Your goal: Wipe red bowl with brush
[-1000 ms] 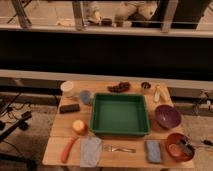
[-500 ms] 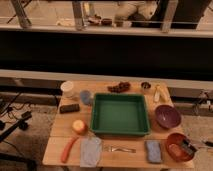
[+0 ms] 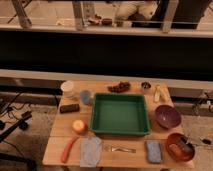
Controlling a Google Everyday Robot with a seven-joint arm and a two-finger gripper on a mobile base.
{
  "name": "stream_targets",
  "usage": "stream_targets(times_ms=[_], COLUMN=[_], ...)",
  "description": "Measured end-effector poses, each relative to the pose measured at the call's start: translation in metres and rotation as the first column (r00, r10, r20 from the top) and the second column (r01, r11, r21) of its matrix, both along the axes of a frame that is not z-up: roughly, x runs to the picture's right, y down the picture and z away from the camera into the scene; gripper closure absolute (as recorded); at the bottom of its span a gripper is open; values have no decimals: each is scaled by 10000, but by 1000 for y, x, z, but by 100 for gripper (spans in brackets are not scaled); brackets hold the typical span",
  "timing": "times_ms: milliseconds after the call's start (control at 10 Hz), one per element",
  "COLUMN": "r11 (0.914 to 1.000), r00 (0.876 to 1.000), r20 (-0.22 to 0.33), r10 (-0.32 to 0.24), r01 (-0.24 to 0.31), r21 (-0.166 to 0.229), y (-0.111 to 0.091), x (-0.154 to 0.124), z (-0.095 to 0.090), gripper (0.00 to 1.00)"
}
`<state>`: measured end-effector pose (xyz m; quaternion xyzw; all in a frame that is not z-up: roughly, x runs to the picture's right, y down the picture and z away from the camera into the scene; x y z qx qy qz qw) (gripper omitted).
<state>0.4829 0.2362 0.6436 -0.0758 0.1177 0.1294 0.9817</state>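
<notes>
Red bowl (image 3: 172, 152) sits at the front right corner of the bench (image 3: 60, 131). Tool out of view; I cannot tell its state. I judge wiping unconfirmed.

Green tray (image 3: 120, 114) dead centre before me, purple bowl (image 3: 168, 116) to its right, fork (image 3: 120, 149) just below, carrot (image 3: 68, 149) front left, sponge (image 3: 153, 150) front right

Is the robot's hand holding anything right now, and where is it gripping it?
Cannot tell. The gripper is a dark shape just right of the red bowl, reaching over its edge; a hold isn't visible.
</notes>
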Motion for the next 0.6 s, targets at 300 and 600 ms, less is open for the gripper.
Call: stream_targets(times_ms=[300,600], r11=[10000,9999], r00=[9999,9996], r20=[161,264], r10=[31,64], r01=[-32,-66], r21=[66,93], y=[-5,-7], x=[-8,-12], z=[8,15], gripper=[97,97])
